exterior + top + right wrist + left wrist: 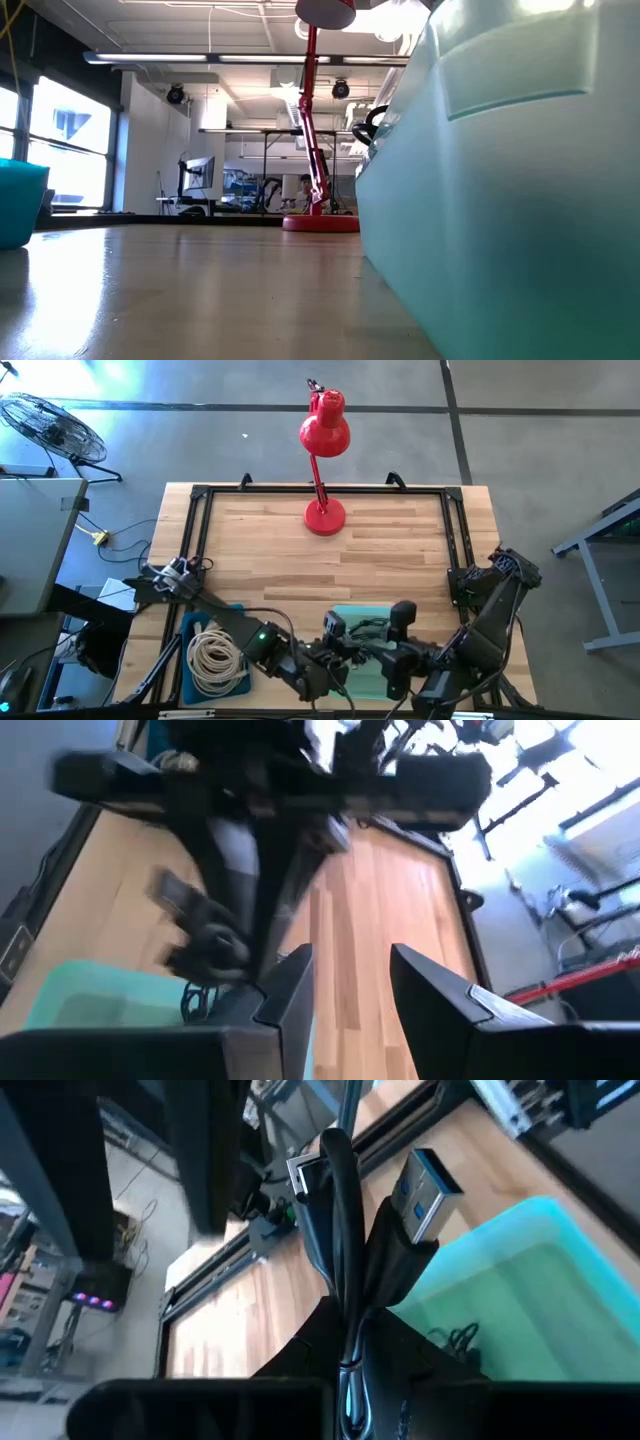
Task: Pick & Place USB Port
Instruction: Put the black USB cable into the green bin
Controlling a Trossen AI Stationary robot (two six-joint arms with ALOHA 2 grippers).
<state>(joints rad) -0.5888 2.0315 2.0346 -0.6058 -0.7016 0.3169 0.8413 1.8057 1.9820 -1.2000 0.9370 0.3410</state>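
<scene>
My left gripper [352, 1348] is shut on a black USB cable [345, 1230], held bunched over the pale green bin [520, 1280] near the table's near edge [365, 660]. A silver plug with a blue insert [428, 1180] and a second connector [305, 1175] stick out beyond the fingers. In the high view the left gripper [335, 642] is over the bin's left part. My right gripper [350, 995] is open, just right of it over the same bin [400, 635], and touches nothing. More black cable lies inside the bin [455, 1338]. My left gripper pinches the USB cable between its two fingers, on a bunched stretch of cord [350, 1320] a short way behind the plugs; several strands run through the hold. The cable is lifted clear of the bin, and its plug ends stick out past the fingertips.
A blue bin [215, 655] with a coil of white cord [218, 658] sits at the near left. A red desk lamp [322, 515] stands at the far middle. A black frame [200, 495] rims the table. Bare wood [330, 575] lies between the lamp and the bins.
</scene>
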